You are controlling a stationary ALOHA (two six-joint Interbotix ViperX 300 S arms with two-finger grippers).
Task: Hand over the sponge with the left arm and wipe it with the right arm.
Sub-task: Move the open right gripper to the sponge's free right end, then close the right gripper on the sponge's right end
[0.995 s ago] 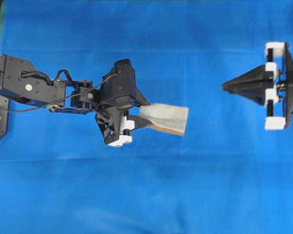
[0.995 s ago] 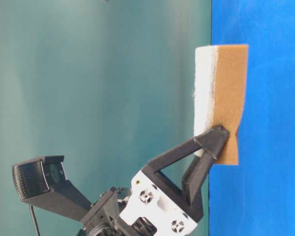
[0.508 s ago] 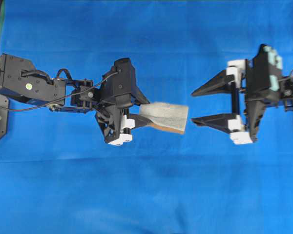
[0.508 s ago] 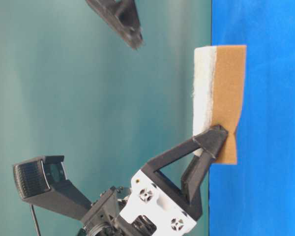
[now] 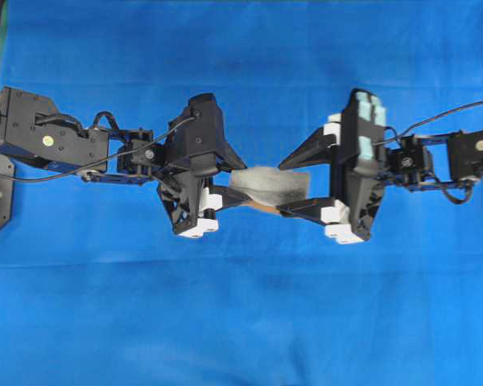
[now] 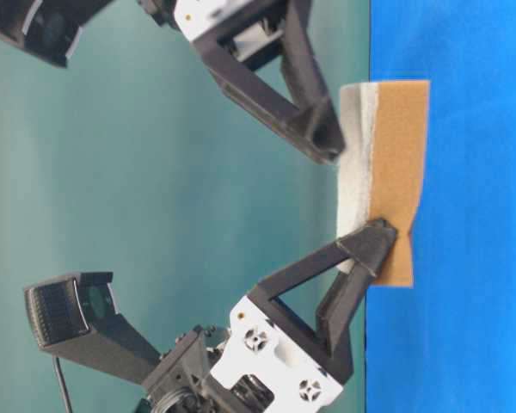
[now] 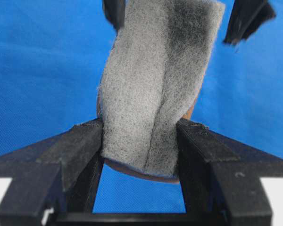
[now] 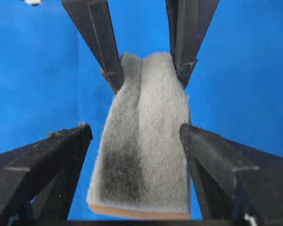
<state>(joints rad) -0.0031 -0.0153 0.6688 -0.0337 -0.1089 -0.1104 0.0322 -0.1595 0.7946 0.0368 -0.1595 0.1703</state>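
- here the left gripper (image 5: 235,186) is clamped on the near end of the sponge (image 5: 270,186), its two black fingers (image 7: 82,146) pinching the sides so hard that the grey pad creases down the middle.
- the sponge sticks out to the right of that grip, held up off the blue cloth (image 5: 241,322), grey fuzzy face upward and orange-tan layer (image 6: 400,172) underneath.
- the right gripper (image 5: 283,186) stands wide apart, one finger on each side of the sponge's far end; in the right wrist view a gap shows between the left finger (image 8: 61,155) and the pad, so it grips nothing.
- behind the fingers, the left arm (image 5: 56,145) reaches in from the left edge, and the right arm (image 5: 435,157), teal patches on its gripper body, from the right.
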